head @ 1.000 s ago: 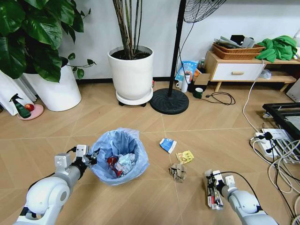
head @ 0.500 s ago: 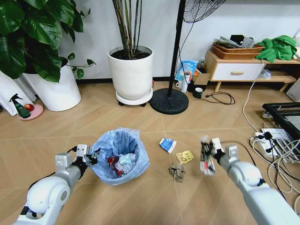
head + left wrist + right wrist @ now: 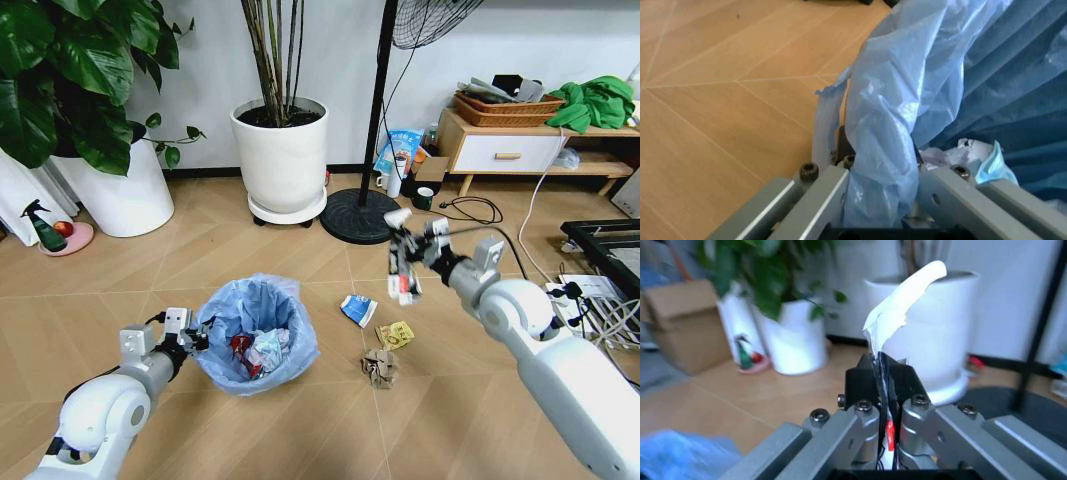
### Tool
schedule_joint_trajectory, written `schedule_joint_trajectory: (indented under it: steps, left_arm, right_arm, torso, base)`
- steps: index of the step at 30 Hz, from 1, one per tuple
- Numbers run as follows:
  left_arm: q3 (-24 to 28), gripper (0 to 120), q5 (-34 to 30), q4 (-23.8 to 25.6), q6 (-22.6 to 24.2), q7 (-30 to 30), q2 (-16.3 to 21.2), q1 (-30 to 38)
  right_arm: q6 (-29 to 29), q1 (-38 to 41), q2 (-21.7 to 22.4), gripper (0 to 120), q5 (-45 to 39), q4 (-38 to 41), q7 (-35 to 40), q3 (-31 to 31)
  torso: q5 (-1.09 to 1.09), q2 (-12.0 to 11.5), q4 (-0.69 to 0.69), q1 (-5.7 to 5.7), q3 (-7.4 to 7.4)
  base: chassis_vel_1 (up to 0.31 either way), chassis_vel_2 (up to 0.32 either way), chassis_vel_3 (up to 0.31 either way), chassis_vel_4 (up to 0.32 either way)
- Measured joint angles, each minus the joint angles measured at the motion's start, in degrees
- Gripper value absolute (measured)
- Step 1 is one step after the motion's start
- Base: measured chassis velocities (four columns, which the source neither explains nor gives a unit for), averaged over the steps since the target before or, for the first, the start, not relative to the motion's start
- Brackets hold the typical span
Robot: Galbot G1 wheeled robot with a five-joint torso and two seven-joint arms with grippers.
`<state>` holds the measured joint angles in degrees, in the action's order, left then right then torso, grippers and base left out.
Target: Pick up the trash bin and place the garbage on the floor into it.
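My right gripper is squeezing the flat black-white carton up in the air, so I can drop it in. My left gripper is pinching the trash bin rim, keeping it steady. The red can and crumpled paper are lying inside. Three bits are waiting on the floor.

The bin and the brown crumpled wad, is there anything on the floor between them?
No. In the head view, the floor between the trash bin and the brown wad is bare. The blue-white packet lies farther back.
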<state>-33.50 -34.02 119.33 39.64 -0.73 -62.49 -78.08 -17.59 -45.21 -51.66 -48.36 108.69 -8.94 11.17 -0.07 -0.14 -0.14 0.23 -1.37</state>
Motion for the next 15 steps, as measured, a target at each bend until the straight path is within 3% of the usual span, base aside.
schedule_joint_trajectory:
  steps: [7,15]
  left_arm:
    - [0.96,0,-1.08,-0.66,0.11,-0.01,0.53,0.89]
    - [1.85,0,-3.97,-1.83,0.65,-0.56,1.31,2.26]
  right_arm:
    - [0.68,7.77,-2.36,0,-3.08,0.44,-0.64,-8.77]
    - [4.49,16.36,-9.77,0,-4.43,-2.8,-0.25,-23.14]
  torso:
    - [0.0,0.0,0.0,0.0,0.0]
    - [0.01,0.0,0.02,0.0,0.0]
  base:
    - [0.0,0.0,0.0,0.0]
    - [0.0,0.0,0.0,0.0]
